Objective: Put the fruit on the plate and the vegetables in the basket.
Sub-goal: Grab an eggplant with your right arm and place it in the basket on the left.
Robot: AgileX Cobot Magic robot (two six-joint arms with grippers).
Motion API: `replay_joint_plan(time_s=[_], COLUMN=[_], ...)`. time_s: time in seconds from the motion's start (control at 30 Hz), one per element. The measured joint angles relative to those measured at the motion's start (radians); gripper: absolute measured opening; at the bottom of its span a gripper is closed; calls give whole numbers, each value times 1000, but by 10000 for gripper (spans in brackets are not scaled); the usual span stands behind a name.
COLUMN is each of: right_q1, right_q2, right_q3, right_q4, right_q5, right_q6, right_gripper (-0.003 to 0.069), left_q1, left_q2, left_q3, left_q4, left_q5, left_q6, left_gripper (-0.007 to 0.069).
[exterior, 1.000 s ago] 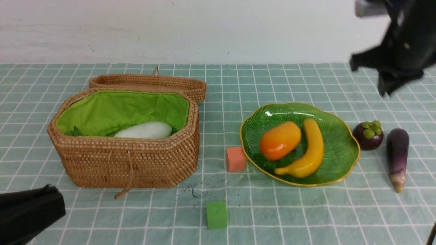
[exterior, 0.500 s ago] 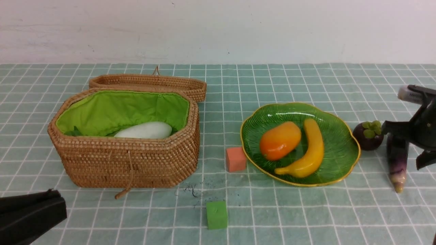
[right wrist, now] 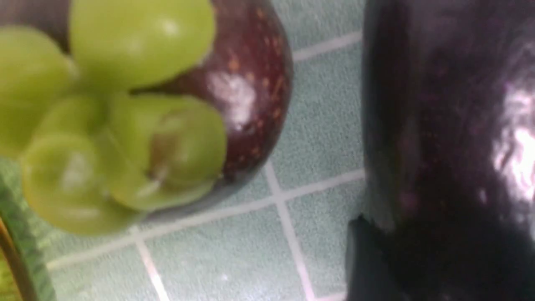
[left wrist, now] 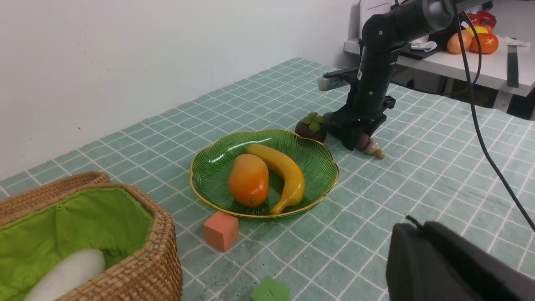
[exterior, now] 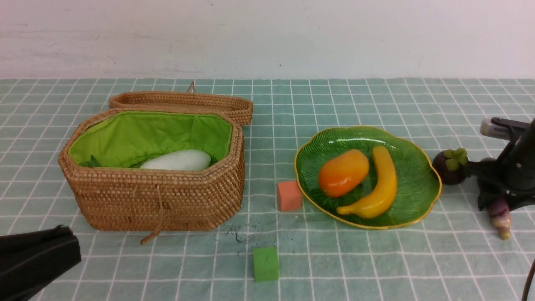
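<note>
The eggplant (exterior: pixel 499 209) lies on the cloth right of the green plate (exterior: pixel 413 184). My right gripper (exterior: pixel 500 198) is down over it, open, with one jaw on each side; only the eggplant's pale end shows in the left wrist view (left wrist: pixel 368 144). The right wrist view shows the eggplant (right wrist: pixel 439 125) close up beside the mangosteen (right wrist: pixel 250 83). The mangosteen (exterior: pixel 449 171) sits on the cloth between plate and gripper. The mango (exterior: pixel 343 172) and banana (exterior: pixel 382 184) lie on the plate. The radish (exterior: pixel 175 160) lies in the basket (exterior: pixel 167 200). The carrot is not in view. My left gripper (exterior: pixel 69 244) is shut and empty at the near left.
The basket's lid (exterior: pixel 184 102) hangs open behind it. An orange cube (exterior: pixel 289 195) sits just left of the plate. A green cube (exterior: pixel 266 263) sits near the front middle. A side table (left wrist: pixel 459 58) with other fruit stands beyond the right arm.
My right arm has come down from high at the back right onto the eggplant. The eggplant's end has shifted a little to the right. The left gripper has stayed put.
</note>
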Motion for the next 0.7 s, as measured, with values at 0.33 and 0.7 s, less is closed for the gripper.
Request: replay_joint_plan(time_s=[0.33,0.7], right_q1=[9,606], right_q2=[-288,-373], right_q3=[9,-313], right_q4=[10,480], right_q5=[205,121], right_q6=[-1,-630], right_gripper=[320,320], left_q1=[0,0], left_q2=[0,0], left_q3=[0,0], left_q4=[6,617], left_q5=[65,168], left_q6=[-36,-717], left_gripper=[-8,-8])
